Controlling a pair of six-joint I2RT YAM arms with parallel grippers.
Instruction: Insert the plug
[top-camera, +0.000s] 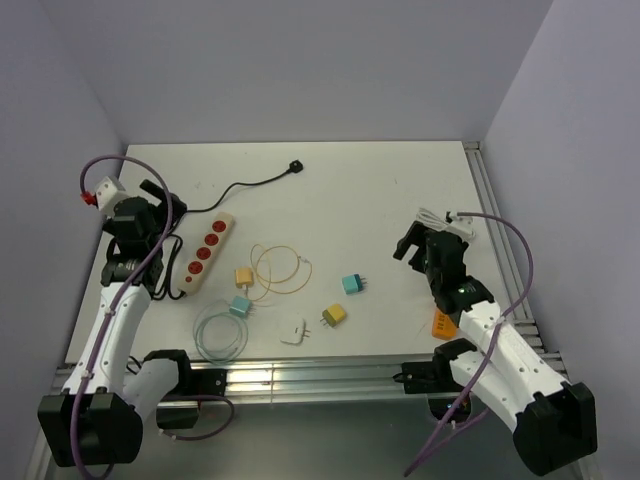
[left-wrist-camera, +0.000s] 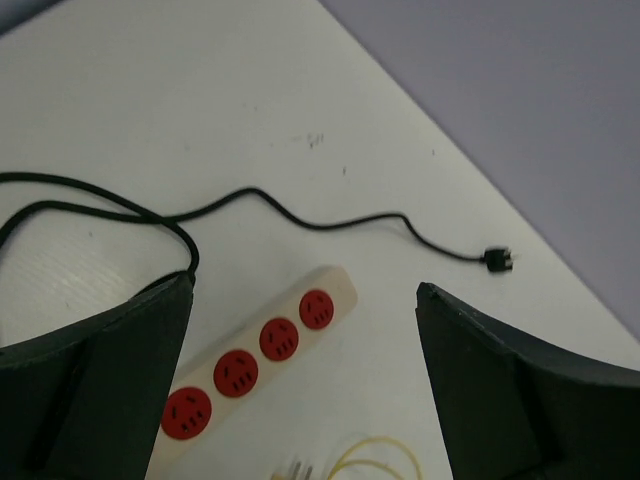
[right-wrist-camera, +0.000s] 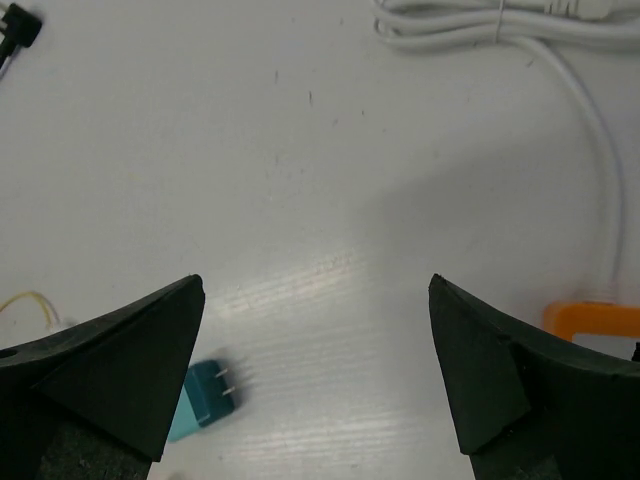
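A cream power strip (top-camera: 207, 251) with red sockets lies at the left of the table; it also shows in the left wrist view (left-wrist-camera: 262, 357). Its black cord ends in a black plug (top-camera: 295, 166). Loose plug adapters lie mid-table: teal (top-camera: 352, 284), yellow (top-camera: 334, 316), white (top-camera: 293, 331), orange-yellow (top-camera: 244, 276) and light blue (top-camera: 240, 306). My left gripper (top-camera: 165, 212) is open and empty above the strip's left side. My right gripper (top-camera: 415, 243) is open and empty to the right of the teal adapter (right-wrist-camera: 205, 398).
A yellow cable loop (top-camera: 280, 268) and a pale green cable coil (top-camera: 220, 335) lie among the adapters. A bundled white cable (top-camera: 447, 220) and an orange piece (top-camera: 444, 324) lie by the right arm. Walls close the back and sides.
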